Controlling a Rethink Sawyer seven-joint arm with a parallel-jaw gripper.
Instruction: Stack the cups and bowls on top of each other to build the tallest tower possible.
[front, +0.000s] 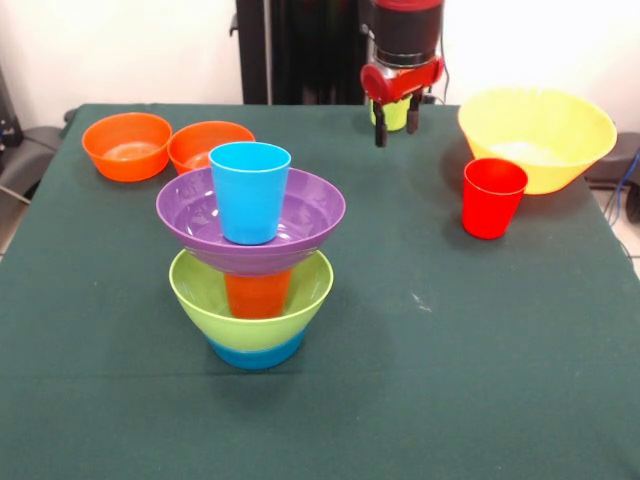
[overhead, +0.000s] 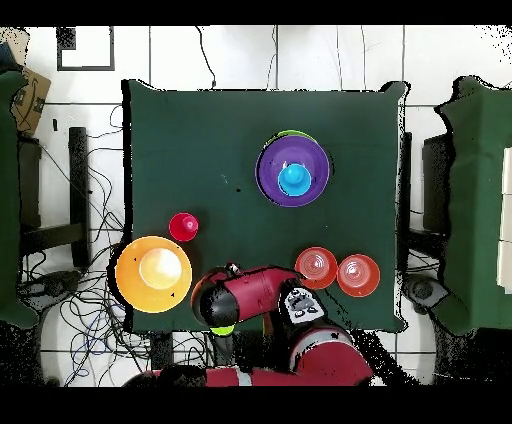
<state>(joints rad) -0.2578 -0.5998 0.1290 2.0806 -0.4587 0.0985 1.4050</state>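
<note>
Green cloth table (front: 480, 380) bears the tower (front: 251, 262); white wall behind; gripper (front: 395, 125) is open at the yellow-green cup (front: 394, 114)

Green table (front: 480, 360): tower (front: 252, 262), red cup (front: 493, 197), yellow bowl (front: 537, 135), two orange bowls (front: 127, 145).

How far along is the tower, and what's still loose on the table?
Done: the tower has blue bowl, lime green bowl, orange cup, purple bowl and light blue cup on top. In hand: the gripper is at the yellow-green cup. Left: red cup, yellow bowl, two orange bowls.
</note>
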